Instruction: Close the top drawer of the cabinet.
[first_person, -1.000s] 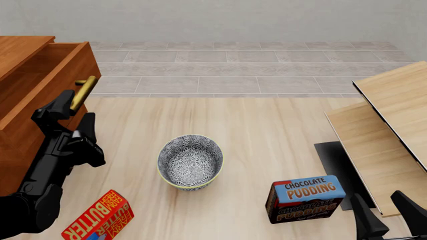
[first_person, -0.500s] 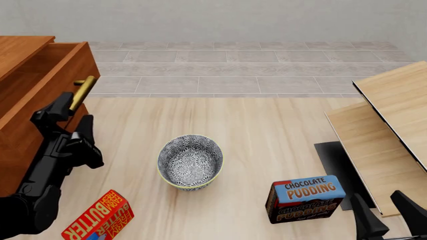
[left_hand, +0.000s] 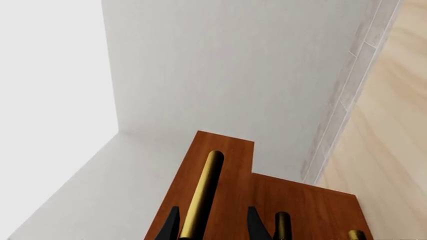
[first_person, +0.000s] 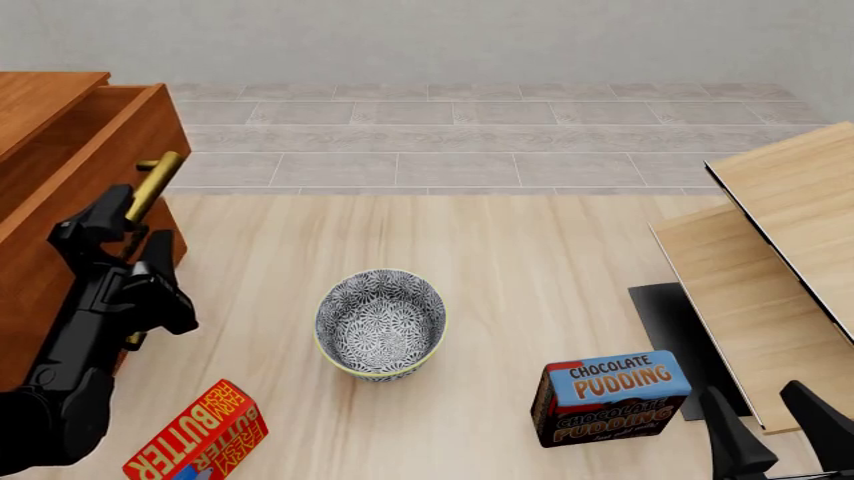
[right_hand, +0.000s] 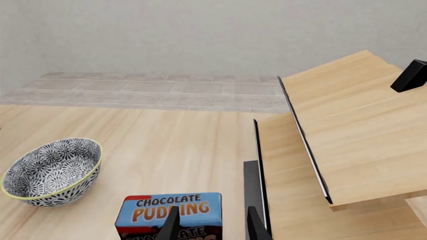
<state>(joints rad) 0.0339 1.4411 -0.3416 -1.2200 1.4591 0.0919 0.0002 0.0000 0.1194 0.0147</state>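
The cabinet (first_person: 38, 290) stands at the far left, reddish-brown wood. Its top drawer (first_person: 160, 125) sticks out towards the table, with a brass bar handle (first_person: 151, 187) on its front. My left gripper (first_person: 124, 232) is open, one finger on each side of that handle. In the left wrist view the handle (left_hand: 203, 190) runs between the fingertips of my left gripper (left_hand: 212, 227), in front of the drawer's front panel (left_hand: 230, 165). My right gripper (first_person: 781, 430) is open and empty at the front right, just to the right of the pudding box.
A patterned bowl (first_person: 380, 323) sits mid-table. A butter box (first_person: 200, 432) lies front left, beside my left arm. A chocolate pudding box (first_person: 611, 395) stands front right. Pale wood boards (first_person: 787, 250) slope over a black mat (first_person: 667, 320) at the right.
The top drawer has slid a little to the left, into the cabinet. My left gripper has moved left with the handle. The right arm has not moved.
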